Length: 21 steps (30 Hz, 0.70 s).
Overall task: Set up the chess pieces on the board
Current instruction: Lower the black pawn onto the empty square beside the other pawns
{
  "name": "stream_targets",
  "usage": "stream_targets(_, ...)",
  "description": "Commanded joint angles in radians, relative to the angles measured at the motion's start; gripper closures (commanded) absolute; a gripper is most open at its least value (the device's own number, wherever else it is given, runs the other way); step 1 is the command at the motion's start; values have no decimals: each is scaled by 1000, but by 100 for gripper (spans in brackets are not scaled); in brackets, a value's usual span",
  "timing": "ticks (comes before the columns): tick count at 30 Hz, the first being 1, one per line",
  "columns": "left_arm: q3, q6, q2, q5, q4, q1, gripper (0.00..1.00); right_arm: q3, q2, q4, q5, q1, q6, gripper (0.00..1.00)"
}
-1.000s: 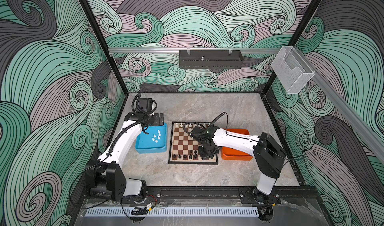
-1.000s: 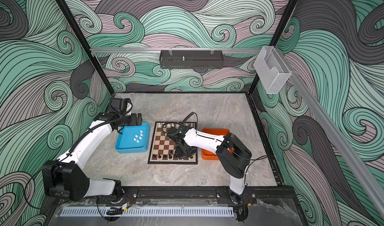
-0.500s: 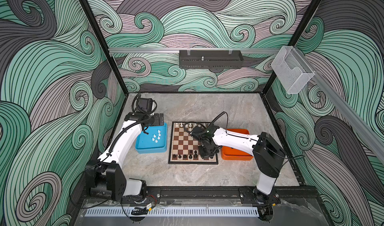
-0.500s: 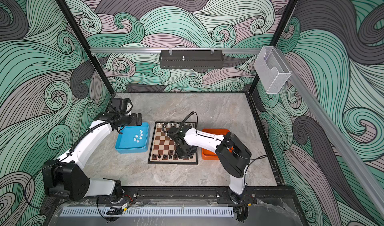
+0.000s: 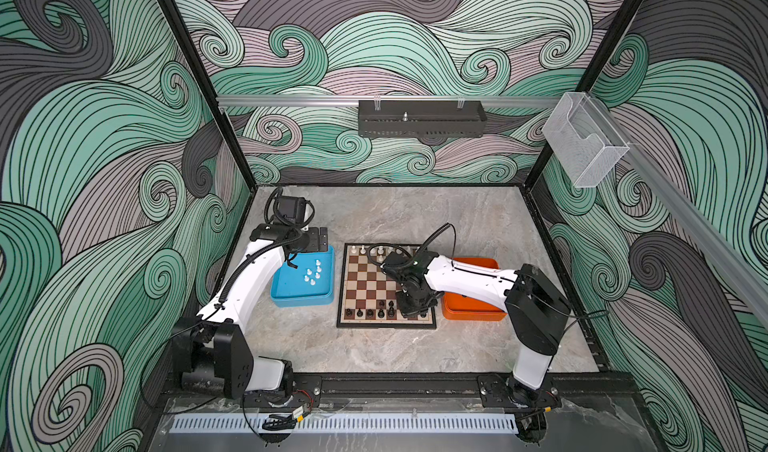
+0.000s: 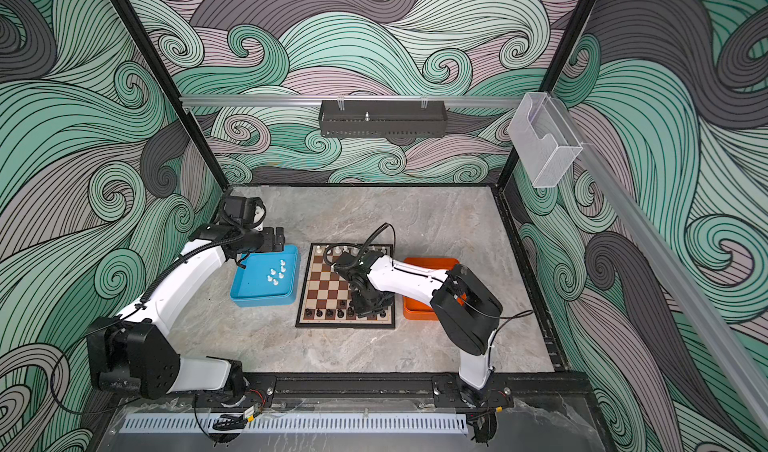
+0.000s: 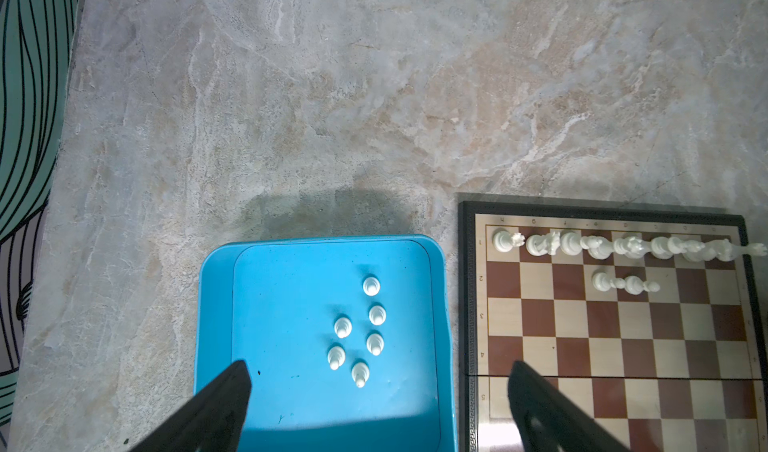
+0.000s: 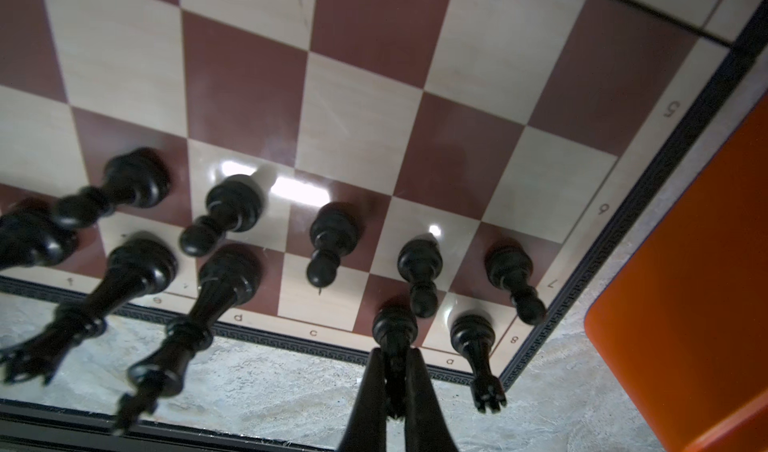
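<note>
The board lies mid-table. White chess pieces fill its far row, with two white pawns in front of them. Black chess pieces stand in the two near rows. My right gripper is shut on a black piece that stands upright on a near-row square beside the corner rook. My left gripper hangs open and empty above the blue tray, which holds several white pawns.
An orange tray sits against the board's right side, under my right arm. The blue tray lies just left of the board. Patterned walls and black frame posts close in the marble tabletop.
</note>
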<state>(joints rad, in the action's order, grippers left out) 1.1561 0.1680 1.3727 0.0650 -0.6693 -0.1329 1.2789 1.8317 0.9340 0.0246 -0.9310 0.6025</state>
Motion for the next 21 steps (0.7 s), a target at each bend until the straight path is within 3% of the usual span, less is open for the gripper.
stream_targets(1,24,-4,11,8,-16,3,1,17,16,6,3,7,-4,92)
stream_targets(21,24,-3,12,1,-16,4,1,4,12,8,-13,12,8,90)
